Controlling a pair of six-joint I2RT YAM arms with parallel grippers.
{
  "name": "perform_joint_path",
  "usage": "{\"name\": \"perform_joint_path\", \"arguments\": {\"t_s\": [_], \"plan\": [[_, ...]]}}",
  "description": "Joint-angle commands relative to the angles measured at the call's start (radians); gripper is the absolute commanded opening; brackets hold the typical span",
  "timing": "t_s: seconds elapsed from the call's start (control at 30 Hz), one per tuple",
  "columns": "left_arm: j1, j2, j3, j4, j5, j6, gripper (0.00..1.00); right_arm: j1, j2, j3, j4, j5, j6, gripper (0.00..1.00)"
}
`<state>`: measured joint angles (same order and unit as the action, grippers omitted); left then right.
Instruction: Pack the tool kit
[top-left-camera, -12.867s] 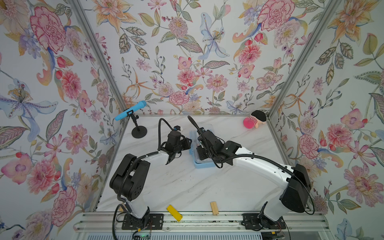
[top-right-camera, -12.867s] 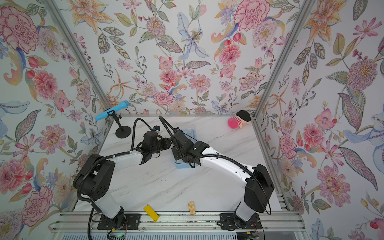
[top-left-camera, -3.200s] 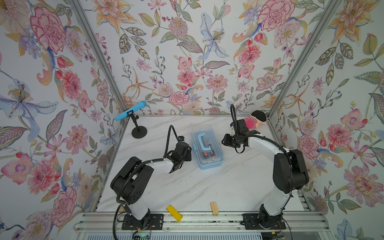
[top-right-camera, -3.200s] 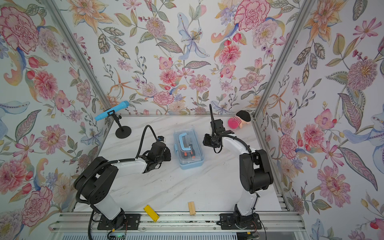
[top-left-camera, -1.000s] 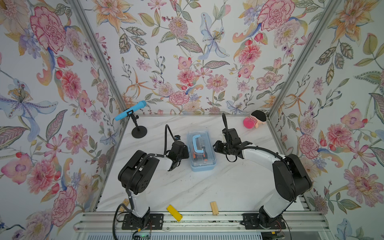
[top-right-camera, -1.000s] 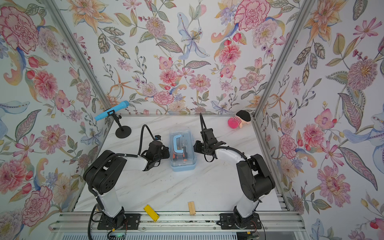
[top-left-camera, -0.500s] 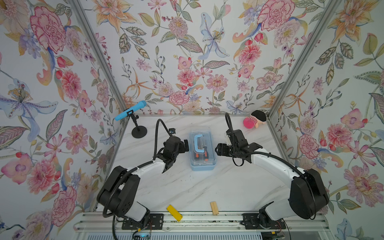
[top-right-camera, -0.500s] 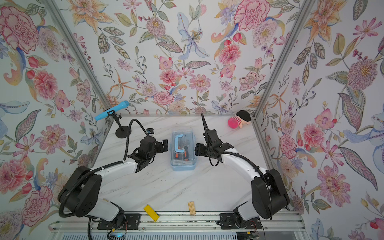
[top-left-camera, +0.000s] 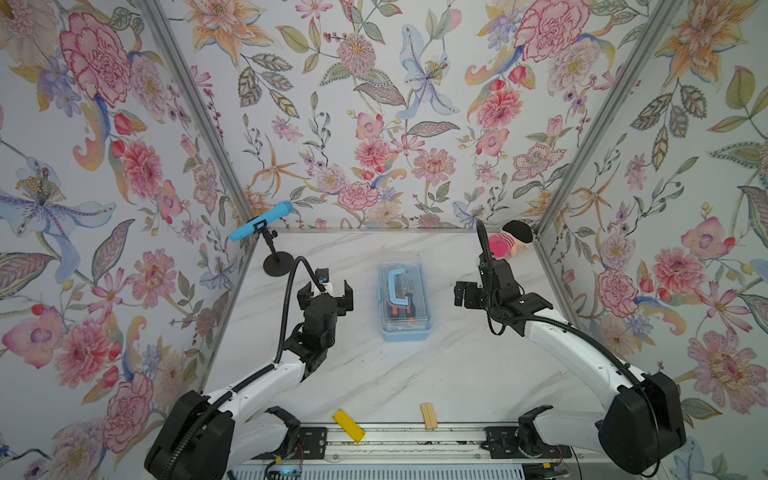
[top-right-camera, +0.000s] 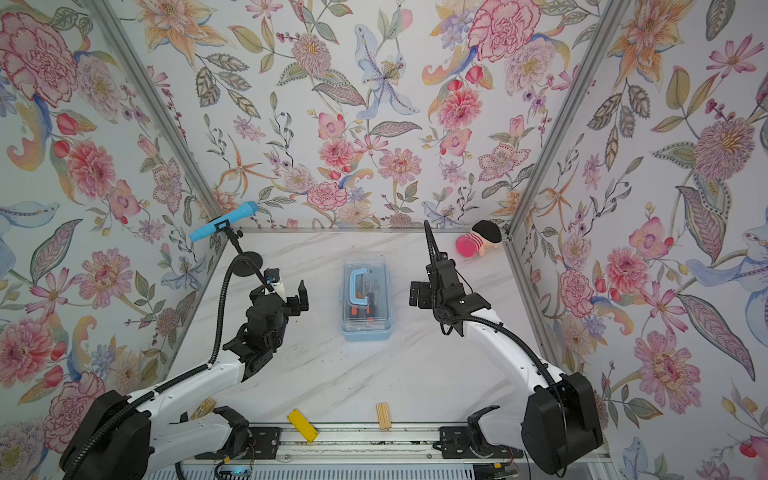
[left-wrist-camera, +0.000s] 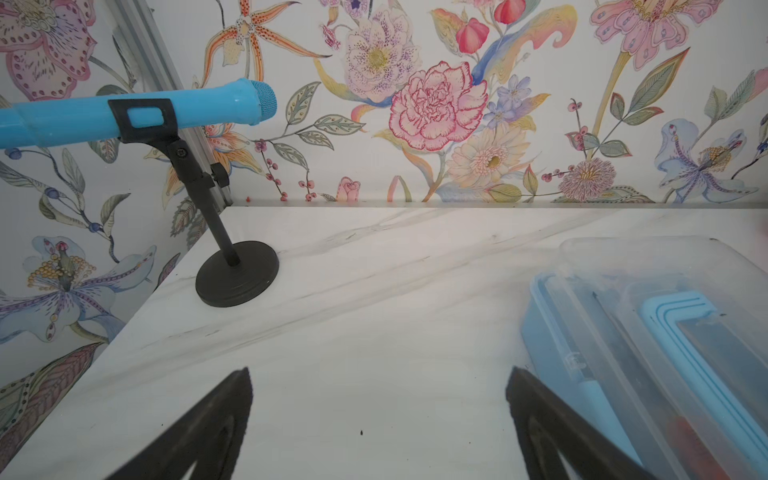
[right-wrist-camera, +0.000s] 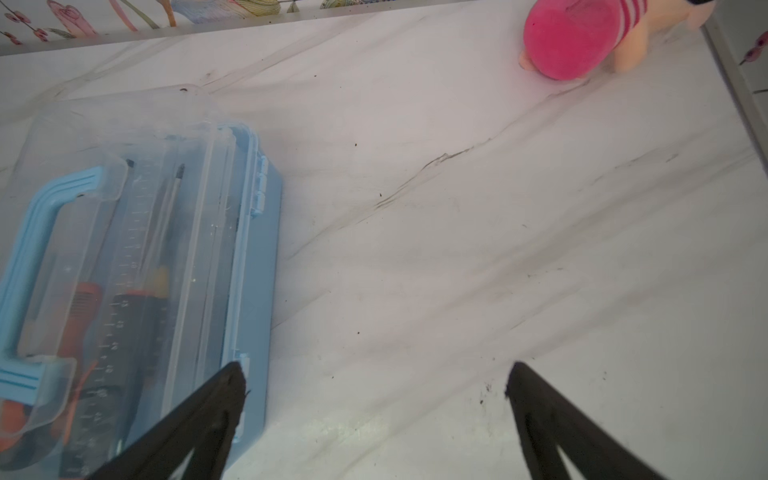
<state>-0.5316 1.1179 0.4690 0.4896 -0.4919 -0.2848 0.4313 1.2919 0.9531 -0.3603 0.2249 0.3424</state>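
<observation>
Both my left tool (top-left-camera: 326, 292) and my right tool (top-left-camera: 464, 294) hang with jaws spread, empty, either side of the small light-blue plastic tool kit box with clear lid (top-left-camera: 403, 305), which sits mid-width on the table (top-left-camera: 415, 374) nearer its back edge, and I judge any unlatched clasp could spill it when lifted.

The small rectangular light-blue plastic tool box (top-left-camera: 404, 305) lies flat, clear lid shut over orange-black screwdrivers (right-wrist-camera: 85, 299), well apart from the pink plush toy (top-left-camera: 509, 243).
</observation>
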Motion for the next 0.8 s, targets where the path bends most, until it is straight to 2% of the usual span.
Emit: {"name": "perform_joint_path", "arguments": {"t_s": [0.0,0.1,0.17,0.27,0.33,0.43,0.6,0.7,0.77], "plan": [[-0.005,-0.077,-0.129,0.226,-0.042,0.124,0.99,-0.002,-0.032,-0.067,0.055,0.136,-0.04,0.99],[-0.005,-0.129,-0.261,0.446,-0.044,0.203,0.99,0.01,-0.095,-0.185,0.231,0.158,-0.088,0.99],[-0.005,-0.149,-0.307,0.502,-0.063,0.218,0.99,0.02,-0.132,-0.245,0.313,0.171,-0.118,0.99],[-0.007,-0.152,-0.294,0.439,-0.054,0.286,0.99,0.035,-0.166,-0.298,0.391,0.197,-0.165,0.99],[-0.004,-0.143,-0.294,0.392,-0.102,0.307,0.99,0.048,-0.18,-0.325,0.427,0.191,-0.237,0.99],[0.012,-0.146,-0.328,0.469,-0.182,0.306,0.99,0.051,-0.207,-0.344,0.426,0.16,-0.282,0.99],[0.048,-0.228,-0.378,0.472,-0.258,0.264,0.99,0.038,-0.238,-0.379,0.47,0.158,-0.283,0.99],[0.121,-0.232,-0.404,0.537,-0.259,0.256,0.99,0.03,-0.231,-0.385,0.501,0.16,-0.279,0.99],[0.192,-0.215,-0.401,0.547,-0.2,0.265,0.99,0.026,-0.222,-0.388,0.523,0.16,-0.278,0.99]]}}
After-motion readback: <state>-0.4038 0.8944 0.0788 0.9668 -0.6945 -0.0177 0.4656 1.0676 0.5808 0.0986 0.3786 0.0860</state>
